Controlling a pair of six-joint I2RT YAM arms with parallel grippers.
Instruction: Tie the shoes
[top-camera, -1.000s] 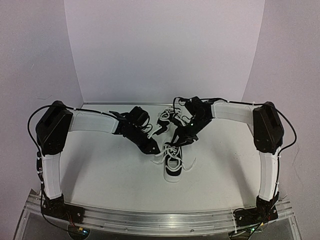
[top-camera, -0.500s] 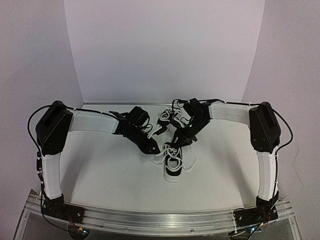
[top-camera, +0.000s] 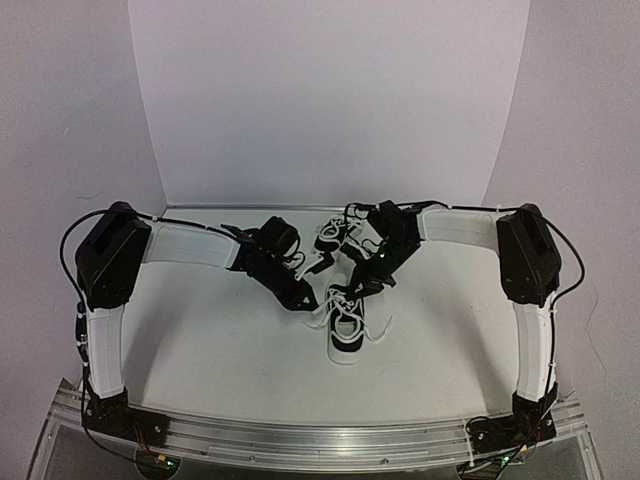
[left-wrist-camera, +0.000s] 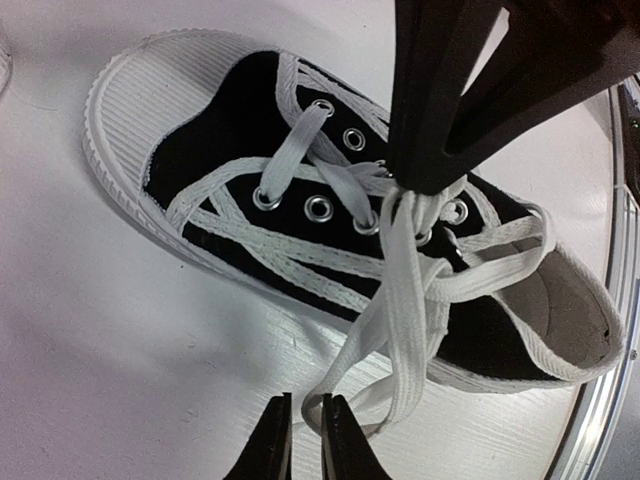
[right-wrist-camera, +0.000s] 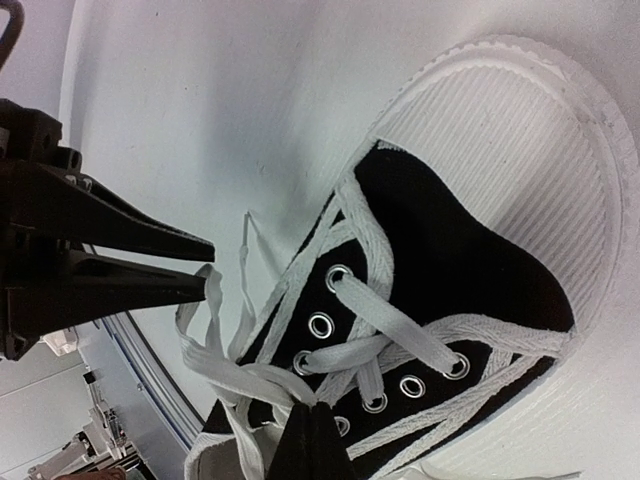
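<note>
Top external view: one shoe (top-camera: 347, 340) sits mid-table (top-camera: 200, 350). The left gripper (top-camera: 307, 298) and right gripper (top-camera: 352, 290) meet over its laces (top-camera: 332, 316). The other shoe (top-camera: 328, 240) sits behind, near the right arm, which might bump it.

Left wrist view: the left gripper is almost closed. It seems to pinch a loop of the laces, probably to pull.

Right wrist view: the right gripper is squeezed tight on the laces by the crossing, holding them up.

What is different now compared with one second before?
The right end effector closed on the laces of the near shoe, and its arm shifted slightly inward. The left end effector also tightened on the laces. The near shoe and the far shoe stayed where they were.
</note>
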